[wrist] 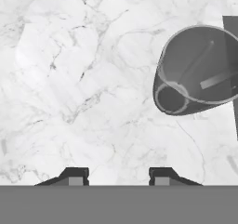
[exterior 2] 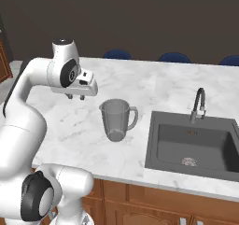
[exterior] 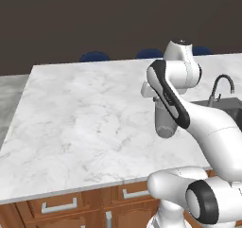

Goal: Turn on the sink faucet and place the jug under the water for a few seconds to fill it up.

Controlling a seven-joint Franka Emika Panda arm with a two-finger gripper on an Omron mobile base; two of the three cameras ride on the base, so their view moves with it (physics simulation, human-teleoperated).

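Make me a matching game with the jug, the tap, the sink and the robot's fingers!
Things:
1. jug
2. sink faucet
3. sink
4. fingers

Descriptions:
A. sunk into the countertop, with a round drain
B. apart, holding nothing
C. upright on the marble, left of the sink
D. dark and arched, no water running

Pairs: 1-C, 2-D, 3-A, 4-B

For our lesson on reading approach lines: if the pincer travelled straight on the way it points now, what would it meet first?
Most likely the bare marble countertop; the pincer points down at it, with the jug off to one side.

Translucent grey jug [exterior 2: 116,119], white grey-veined marble countertop [exterior 2: 154,86]
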